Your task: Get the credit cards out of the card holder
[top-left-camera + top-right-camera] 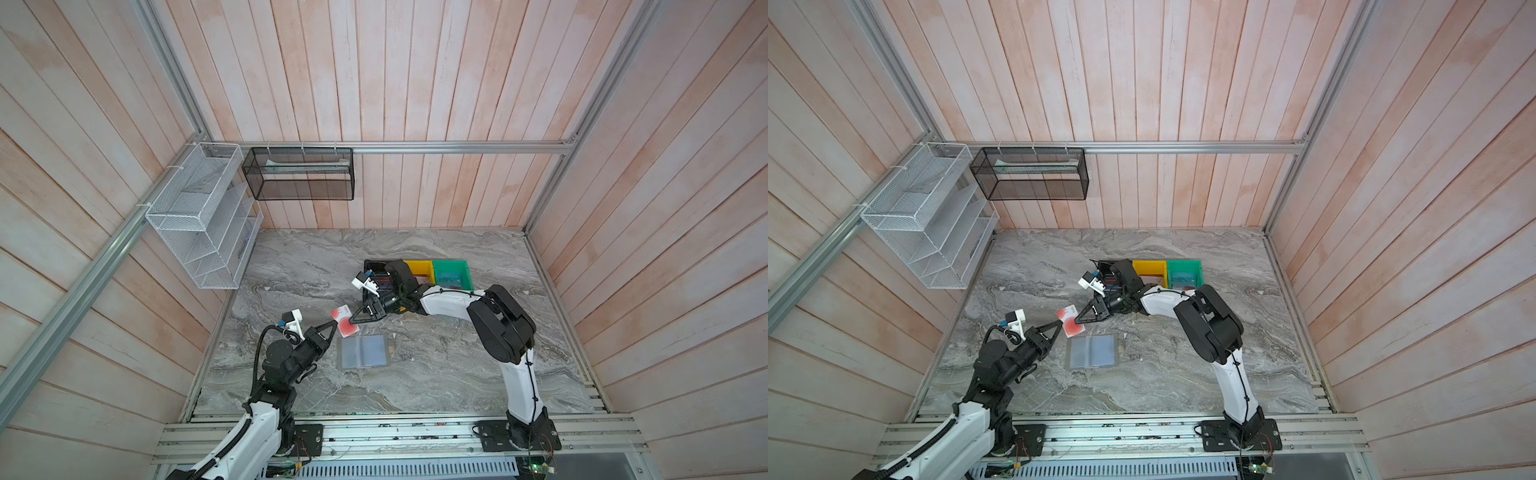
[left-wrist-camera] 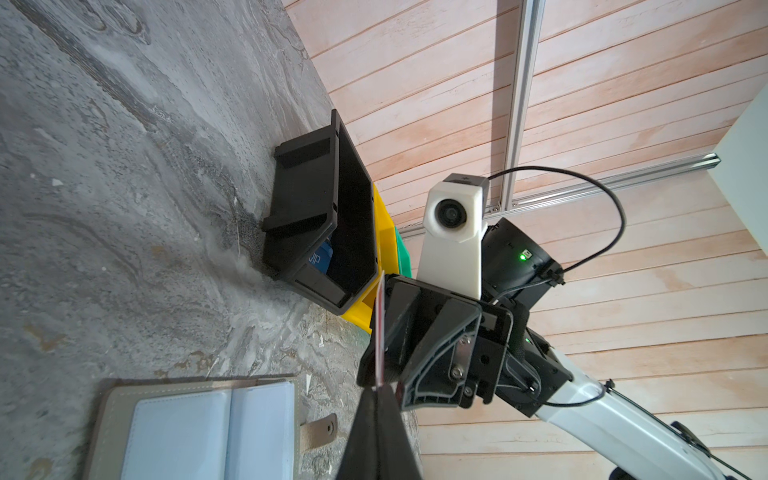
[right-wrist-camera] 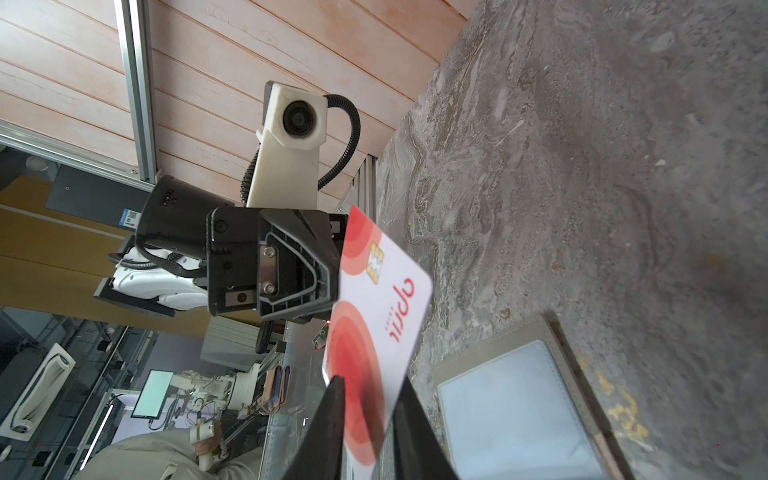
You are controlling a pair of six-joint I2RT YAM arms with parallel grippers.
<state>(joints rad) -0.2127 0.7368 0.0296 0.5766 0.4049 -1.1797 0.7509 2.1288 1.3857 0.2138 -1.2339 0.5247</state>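
Clamped in left jaws, white card [image 3: 390,299] sits between parted right jaws, contact unclear.

Soft, even, bright light; faint shadows lie close under the arms [image 1: 449,307] on the table [image 1: 436,374], without glare. In both top views the wall planks [image 1: 415,83] fan outward toward the edges, a wide-lens distortion. In the right wrist view the white card [image 3: 390,282] is sharp, the right gripper [image 3: 368,395] near the lens dark and blurred, the room behind [image 3: 62,395] dim.
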